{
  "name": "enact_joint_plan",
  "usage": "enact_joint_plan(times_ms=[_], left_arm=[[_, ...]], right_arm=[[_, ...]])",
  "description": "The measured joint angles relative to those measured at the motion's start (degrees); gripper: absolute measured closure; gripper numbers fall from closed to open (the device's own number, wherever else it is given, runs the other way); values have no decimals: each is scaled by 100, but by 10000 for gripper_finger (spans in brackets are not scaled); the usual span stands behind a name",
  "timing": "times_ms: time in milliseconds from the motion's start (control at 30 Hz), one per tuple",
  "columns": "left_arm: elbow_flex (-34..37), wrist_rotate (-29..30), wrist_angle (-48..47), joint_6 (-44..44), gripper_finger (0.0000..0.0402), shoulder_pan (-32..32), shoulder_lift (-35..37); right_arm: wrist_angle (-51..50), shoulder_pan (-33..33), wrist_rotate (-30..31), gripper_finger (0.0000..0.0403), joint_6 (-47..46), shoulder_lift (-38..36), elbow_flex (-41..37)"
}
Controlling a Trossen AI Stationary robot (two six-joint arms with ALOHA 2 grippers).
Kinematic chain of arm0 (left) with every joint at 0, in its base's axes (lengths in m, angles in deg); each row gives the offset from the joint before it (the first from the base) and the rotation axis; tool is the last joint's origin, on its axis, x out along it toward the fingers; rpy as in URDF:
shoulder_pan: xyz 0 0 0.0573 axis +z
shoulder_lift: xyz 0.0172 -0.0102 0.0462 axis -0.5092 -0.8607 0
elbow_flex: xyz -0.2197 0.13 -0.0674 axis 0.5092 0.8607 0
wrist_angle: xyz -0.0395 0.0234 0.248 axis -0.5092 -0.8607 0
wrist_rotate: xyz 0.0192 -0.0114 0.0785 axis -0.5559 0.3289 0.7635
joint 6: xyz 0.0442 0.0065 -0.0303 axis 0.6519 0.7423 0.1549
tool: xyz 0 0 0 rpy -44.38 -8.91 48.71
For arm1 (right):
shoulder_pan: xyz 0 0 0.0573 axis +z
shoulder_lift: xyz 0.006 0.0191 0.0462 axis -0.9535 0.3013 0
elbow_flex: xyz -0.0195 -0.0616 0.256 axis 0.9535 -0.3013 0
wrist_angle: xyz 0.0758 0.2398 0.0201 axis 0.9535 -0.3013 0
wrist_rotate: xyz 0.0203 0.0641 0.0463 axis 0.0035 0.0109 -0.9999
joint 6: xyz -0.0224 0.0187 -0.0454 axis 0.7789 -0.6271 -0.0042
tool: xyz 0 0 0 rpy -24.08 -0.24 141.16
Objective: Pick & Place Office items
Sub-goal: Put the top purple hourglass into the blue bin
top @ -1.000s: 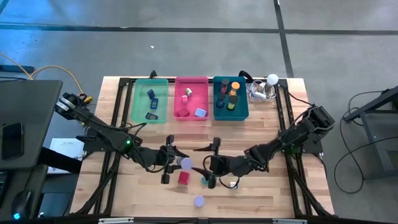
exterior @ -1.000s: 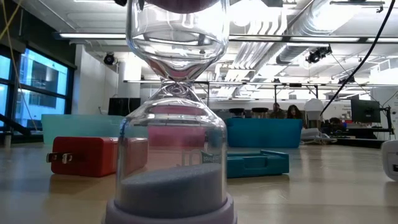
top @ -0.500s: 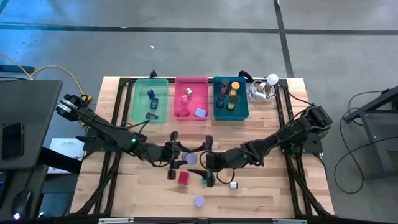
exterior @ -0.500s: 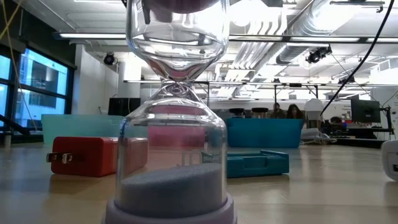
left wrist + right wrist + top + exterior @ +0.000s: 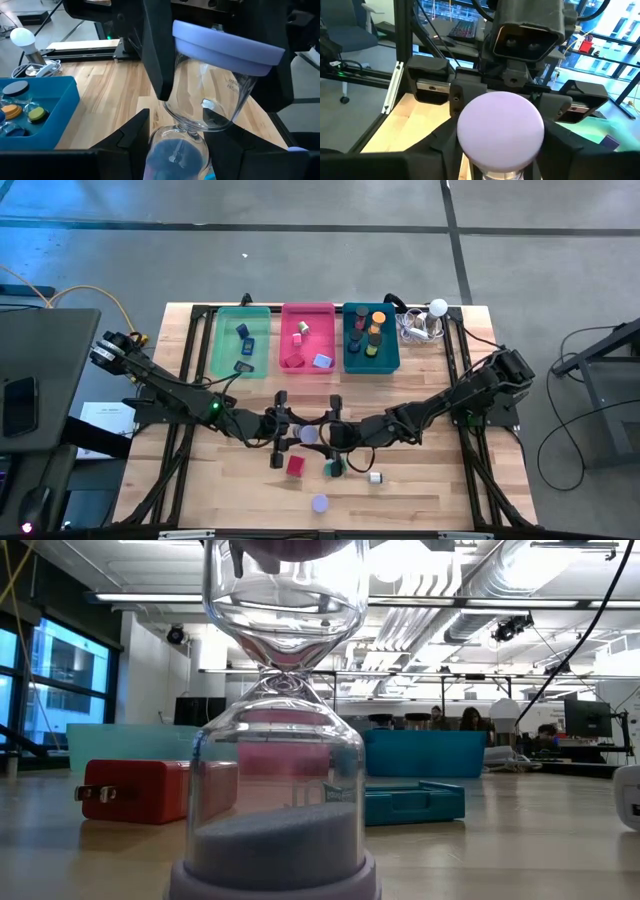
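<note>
A glass hourglass with lavender caps [image 5: 308, 435] is between my two grippers at mid-table. My left gripper [image 5: 288, 436] comes from the table's left and is shut on it. My right gripper [image 5: 326, 435] comes from the right and is shut on its upper end. Its lower end is hidden. A red block [image 5: 295, 465], a teal block [image 5: 333, 468] and a small white piece [image 5: 375, 477] lie on the table nearer the front. A second hourglass [image 5: 280, 740] stands on its lavender base by the front edge. My left gripper pinches the hourglass at its narrow waist and lower bulb [image 5: 172, 131], one finger on each side. The fingers [image 5: 134, 132] come nearly level from the table's left. The hourglass stands a little tilted, top cap up. My right gripper closes on the hourglass's upper end, its fingers [image 5: 154, 55] against the upper bulb and the lavender top cap [image 5: 500, 125]. They come nearly level from the table's right, facing my left gripper.
A green tray [image 5: 243, 340], a pink tray [image 5: 308, 338] and a teal tray [image 5: 371, 338] stand in a row at the far edge, each with small pieces inside. A white ball with cables [image 5: 437, 308] lies at the far right. Dark frame rails run along the table's sides.
My right gripper has moved toward the table's left and a little toward the far edge, over the teal block and up to the hourglass, and its fingers have drawn in around the hourglass's top. My left gripper has carried the hourglass slightly toward the right.
</note>
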Motion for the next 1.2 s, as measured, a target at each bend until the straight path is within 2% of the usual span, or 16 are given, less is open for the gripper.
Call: enact_joint_plan(times_ms=[167, 433, 667, 800, 967, 1200], left_arm=[[0, -2, 11, -56, 247, 0, 0], [2, 15, 35, -34, 173, -2, 0], [2, 98, 16, -8, 166, -22, 0], [2, 166, -73, -31, 165, -24, 0], [-7, 220, -170, -59, 164, -23, 15], [-7, 208, -490, -69, 164, -107, 11]], right_arm=[[-1, 0, -10, 224, -2, 0, 0], [-59, 4, -16, 219, -2, -2, 2], [-254, 74, 146, 222, -77, -4, 8], [-586, 216, 654, 222, -271, -15, 11], [-1386, 498, 1649, 222, -650, -146, -2], [-3063, 886, 3137, 218, -2077, -716, -2]])
